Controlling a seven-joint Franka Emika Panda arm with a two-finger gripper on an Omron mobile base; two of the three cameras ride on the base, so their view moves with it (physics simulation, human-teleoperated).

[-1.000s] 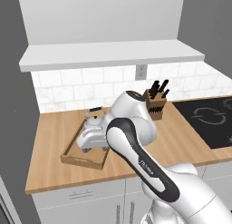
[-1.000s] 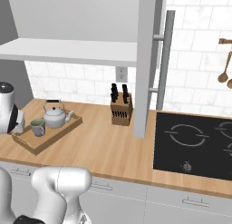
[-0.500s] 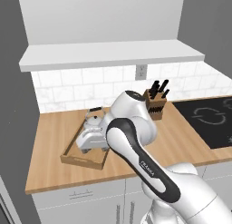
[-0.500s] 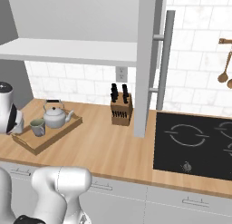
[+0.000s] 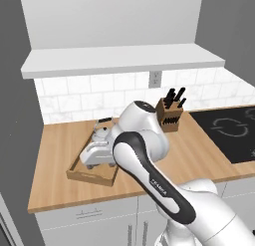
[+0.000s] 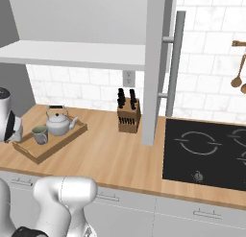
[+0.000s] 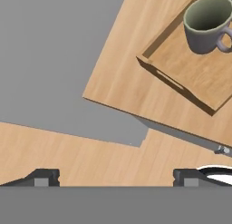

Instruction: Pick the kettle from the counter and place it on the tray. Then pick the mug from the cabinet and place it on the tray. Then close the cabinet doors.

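Swinging toward the tray, the empty, wide pincer (image 7: 113, 177) could probably clip the mug (image 6: 40, 134) beside the kettle (image 6: 59, 123) on the tray (image 6: 57, 145).

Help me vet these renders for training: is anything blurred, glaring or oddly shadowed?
Right base view: soft even light; kettle and mug on the tray look slightly soft, no glare. Hand view: mug sharp, dark shadow along the tray rim. Left base view: the arm hides most of the tray.
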